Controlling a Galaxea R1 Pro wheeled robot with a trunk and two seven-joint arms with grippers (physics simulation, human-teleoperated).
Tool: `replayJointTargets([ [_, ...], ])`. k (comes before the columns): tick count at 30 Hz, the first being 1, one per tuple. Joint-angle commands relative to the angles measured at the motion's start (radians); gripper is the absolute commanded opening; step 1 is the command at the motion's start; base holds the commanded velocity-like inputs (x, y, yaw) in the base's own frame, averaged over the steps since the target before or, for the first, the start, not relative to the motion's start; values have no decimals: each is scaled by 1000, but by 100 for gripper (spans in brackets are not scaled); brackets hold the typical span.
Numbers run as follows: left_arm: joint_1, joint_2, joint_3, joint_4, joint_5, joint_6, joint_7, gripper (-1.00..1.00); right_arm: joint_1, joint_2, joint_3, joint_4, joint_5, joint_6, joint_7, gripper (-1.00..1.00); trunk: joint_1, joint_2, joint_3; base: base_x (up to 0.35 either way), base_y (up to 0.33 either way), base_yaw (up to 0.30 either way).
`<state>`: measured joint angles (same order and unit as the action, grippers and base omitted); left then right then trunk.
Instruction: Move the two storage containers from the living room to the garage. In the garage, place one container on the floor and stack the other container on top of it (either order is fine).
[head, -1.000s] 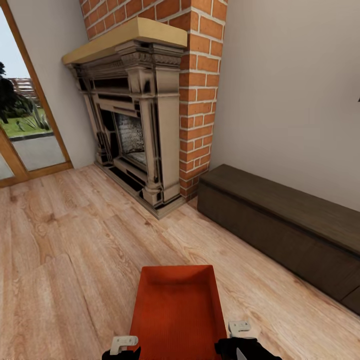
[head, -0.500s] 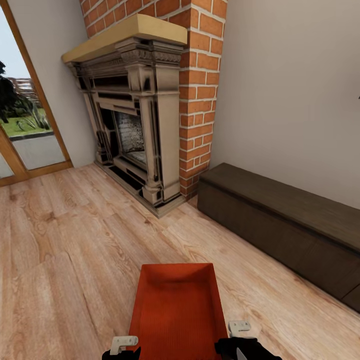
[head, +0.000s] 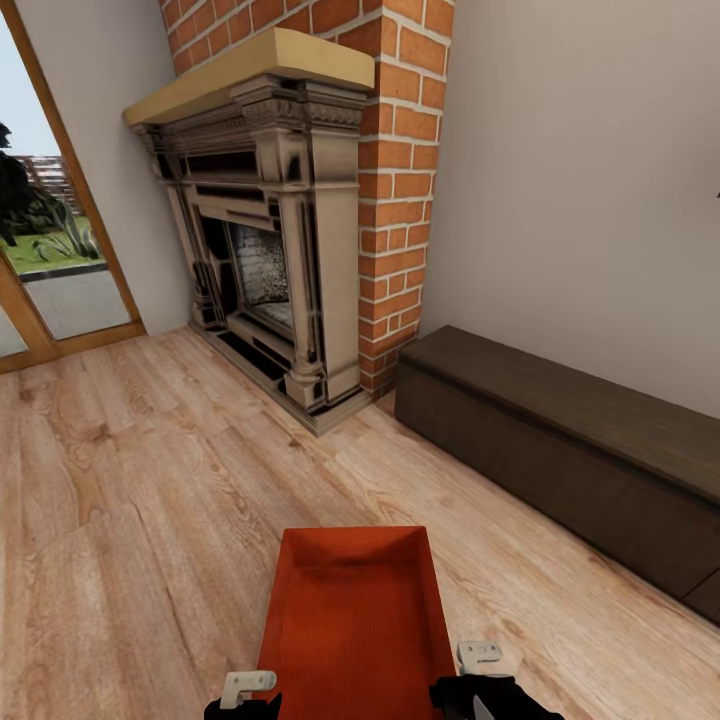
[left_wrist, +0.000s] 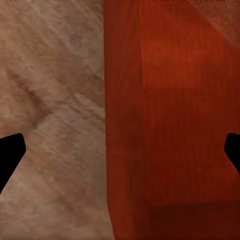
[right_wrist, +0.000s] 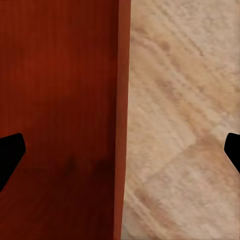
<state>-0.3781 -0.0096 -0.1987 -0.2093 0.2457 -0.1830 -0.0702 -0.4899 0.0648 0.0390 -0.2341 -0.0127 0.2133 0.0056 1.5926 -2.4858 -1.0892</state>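
Near the robot, a bin (head: 355, 620) sits between both end effectors, left (left_wrist: 120, 150) and right (right_wrist: 120, 150), each wide astride a wall; uneven closing could tip it.

Orange-red open-top storage container (head: 355, 620), ribbed bottom, upright above wood floor (head: 130, 520).
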Motion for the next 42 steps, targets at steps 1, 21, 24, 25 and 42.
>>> replayJointTargets([
  [1,-1,0,-7,1,10,-4,-2,100,0,0,4,-2,-1,6,1,100,0,0,-1,0,0,0],
  [21,-1,1,-7,-2,10,-4,-2,-100,0,0,4,-4,-1,5,1,-100,0,0,-1,0,0,0],
  [24,-1,0,-7,-2,10,-4,-2,-100,0,-1,4,-5,-1,5,1,-100,0,0,-1,0,0,0],
  [25,-1,0,-7,-2,10,-4,-2,-100,1,-1,4,-6,-1,5,1,-100,0,0,-1,0,0,0],
  [42,-1,1,-7,0,10,-4,-2,-100,0,-8,4,-12,-2,-65,61,-100,-42,77,34,0,0,0],
])
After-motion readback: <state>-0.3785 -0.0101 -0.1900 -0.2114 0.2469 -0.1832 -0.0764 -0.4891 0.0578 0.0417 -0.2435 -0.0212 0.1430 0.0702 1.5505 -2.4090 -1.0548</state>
